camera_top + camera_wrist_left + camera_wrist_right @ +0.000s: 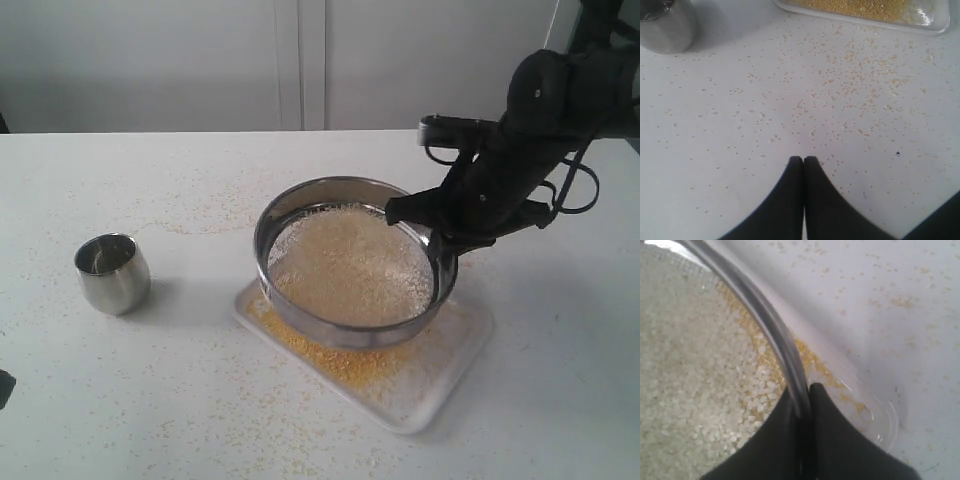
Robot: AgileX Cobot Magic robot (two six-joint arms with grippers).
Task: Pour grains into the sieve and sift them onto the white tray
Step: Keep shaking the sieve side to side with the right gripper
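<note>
1 sieve [330,333] sits at the centre of the exterior frame, over 1 white tray [450,370] that runs from the centre toward the lower right. The grains [350,265] are in 3 places. A pale, whitish bed covers the mesh inside the sieve. A band of fine yellow-orange granules lies on the tray below the sieve's near edge. Loose specks, too many to count, are scattered over the table [560,380], thickest at lower centre. Whether the sieve's underside touches the tray cannot be told.

1 arm reaches in from the upper right. Its right gripper [415,228] pinches the sieve's rim on the right side, with 1 finger inside the ring and 1 outside. The right wrist view confirms this: the 2 dark fingers of the right gripper [802,395] close on the steel rim [765,315], with rice-like grains [690,365] on the mesh side and a corner of the tray [880,415] carrying yellow granules on the other.

1 small steel cup [112,272] stands upright at the left of the exterior frame, well apart from the tray.

In the left wrist view the left gripper [803,160] has its 2 fingers pressed together with nothing between them, above speckled table. The cup [665,25] and the tray's rim [940,25] are also seen there.
</note>
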